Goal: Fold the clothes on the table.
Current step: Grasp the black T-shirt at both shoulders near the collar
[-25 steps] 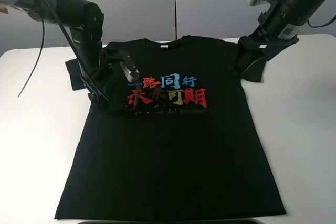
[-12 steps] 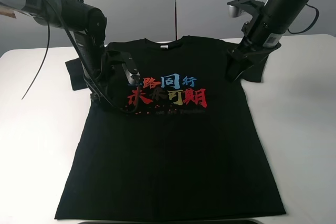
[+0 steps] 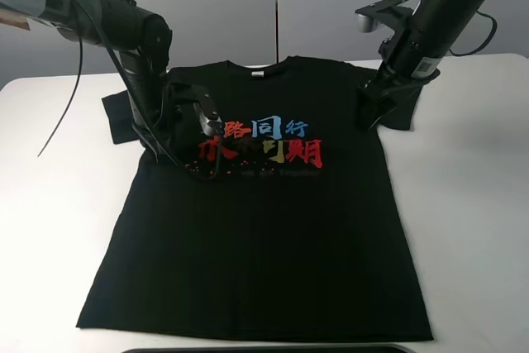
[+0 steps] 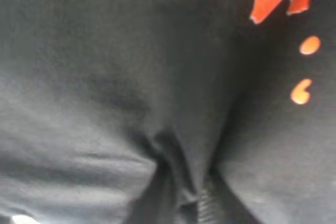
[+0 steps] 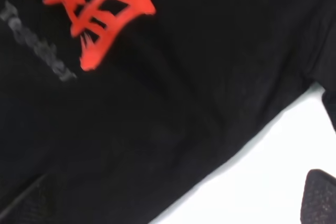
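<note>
A black T-shirt [image 3: 264, 237] with coloured characters printed on the chest lies face up on the white table [image 3: 471, 204]. My left gripper [image 3: 183, 159] is down on the shirt just left of the print. In the left wrist view the fabric [image 4: 173, 182] bunches up between its jaws, so it is shut on the shirt. My right gripper [image 3: 369, 117] hangs at the shirt's right side by the sleeve [image 3: 401, 109]. In the right wrist view its fingertips [image 5: 320, 198] stand wide apart over the shirt's edge [image 5: 173, 129], open and empty.
The left sleeve [image 3: 116, 117] sticks out behind the left arm. Black cables [image 3: 62, 113] loop off the left arm over the table. A dark strip [image 3: 264, 350] runs along the table's front edge. A grey wall stands behind the table.
The shirt's lower hem has slid up and to the left, and the print by the left gripper has wrinkled. The right gripper has moved slightly inward, still by the sleeve.
</note>
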Robot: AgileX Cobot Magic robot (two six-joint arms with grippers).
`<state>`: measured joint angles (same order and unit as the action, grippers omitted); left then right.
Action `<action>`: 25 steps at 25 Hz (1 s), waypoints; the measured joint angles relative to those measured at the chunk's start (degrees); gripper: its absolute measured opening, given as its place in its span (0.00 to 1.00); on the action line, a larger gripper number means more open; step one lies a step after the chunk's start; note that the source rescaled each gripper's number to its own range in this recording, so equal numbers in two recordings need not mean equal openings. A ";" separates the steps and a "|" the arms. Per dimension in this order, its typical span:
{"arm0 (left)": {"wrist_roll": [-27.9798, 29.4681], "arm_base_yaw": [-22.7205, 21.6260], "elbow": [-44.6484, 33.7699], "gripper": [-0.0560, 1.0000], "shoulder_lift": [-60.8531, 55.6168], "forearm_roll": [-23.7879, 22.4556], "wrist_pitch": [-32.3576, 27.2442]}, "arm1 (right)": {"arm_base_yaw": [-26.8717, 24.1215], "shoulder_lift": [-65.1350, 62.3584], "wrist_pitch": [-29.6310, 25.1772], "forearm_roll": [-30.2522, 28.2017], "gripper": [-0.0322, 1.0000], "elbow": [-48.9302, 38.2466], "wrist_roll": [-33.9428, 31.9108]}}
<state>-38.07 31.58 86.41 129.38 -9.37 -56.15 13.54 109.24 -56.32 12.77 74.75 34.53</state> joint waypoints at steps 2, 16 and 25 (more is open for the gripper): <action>0.04 0.00 0.00 0.06 0.00 -0.50 0.22 | 0.12 0.22 0.53 -0.01 1.00 0.00 0.18; 0.16 0.00 0.00 0.05 0.00 -0.87 0.66 | 8.01 2.40 3.81 -4.76 1.00 0.21 5.56; 0.16 0.00 0.00 0.05 0.00 -0.87 0.66 | 9.40 10.55 4.74 -7.87 1.00 0.35 3.22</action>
<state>-37.91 31.58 86.41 129.38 -10.24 -55.49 22.94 119.79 -51.58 4.90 75.10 37.75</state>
